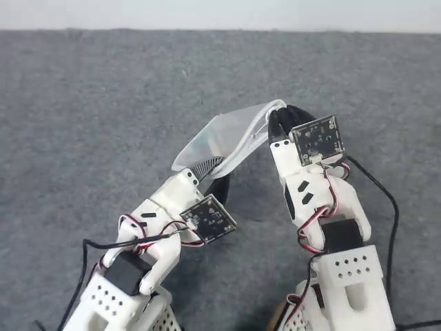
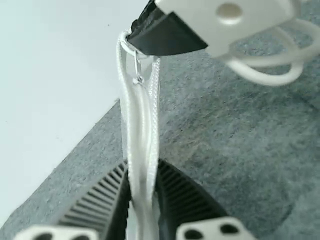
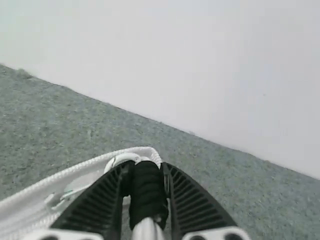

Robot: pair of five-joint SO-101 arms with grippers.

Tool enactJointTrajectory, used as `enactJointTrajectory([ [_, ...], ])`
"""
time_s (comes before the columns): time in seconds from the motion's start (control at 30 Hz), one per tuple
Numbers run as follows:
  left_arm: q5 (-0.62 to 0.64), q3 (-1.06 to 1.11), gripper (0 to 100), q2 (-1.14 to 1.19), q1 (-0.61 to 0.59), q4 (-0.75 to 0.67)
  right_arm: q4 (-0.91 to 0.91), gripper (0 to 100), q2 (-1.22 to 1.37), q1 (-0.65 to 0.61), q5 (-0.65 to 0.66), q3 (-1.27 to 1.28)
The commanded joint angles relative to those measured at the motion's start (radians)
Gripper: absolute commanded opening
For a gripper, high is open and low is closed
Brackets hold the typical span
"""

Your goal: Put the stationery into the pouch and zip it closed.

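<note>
Pouch (image 1: 224, 138), clear plastic with a white zip edge, hangs in the air above the grey table (image 1: 103, 103), stretched between the two arms. Its long axis runs on a slant, from the left gripper (image 1: 207, 169) up and away to the right gripper (image 1: 275, 127).

In the left wrist view the left gripper (image 2: 142, 185) is pressed together on the near end of the zip edge (image 2: 142, 140), whose white tapes run straight from it to the far end. There a small metal slider (image 2: 136, 75) sits just beside the right gripper (image 2: 165, 35).

In the right wrist view the right gripper (image 3: 145, 175) is clamped on a black ribbed piece (image 3: 146, 192) at the pouch's end (image 3: 60, 187); whether this is a pull tab or a pen I cannot tell. Nor can I tell whether the zip is already shut.

If zipping remains, the pull should follow the pouch's long axis. The right arm is nearer the slider, and the left serves as the anchor.
</note>
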Motion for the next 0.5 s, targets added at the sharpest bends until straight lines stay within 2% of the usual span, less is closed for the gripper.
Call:
enactJointTrajectory([
  [0.0,-0.015,0.004,1,-0.014,-0.006,0.031,-0.054,0.6,0.004,0.070,-0.014,-0.021],
  [0.17,-0.015,0.004,1,-0.014,-0.006,0.031,-0.165,0.6,0.099,0.130,-0.015,-0.012],
  [0.3,-0.015,0.004,1,-0.014,-0.006,0.031,-0.285,0.6,0.251,0.173,-0.075,-0.031],
  [0.47,-0.015,0.004,1,-0.014,-0.006,0.031,-0.323,0.6,0.414,0.231,-0.121,-0.110],
])
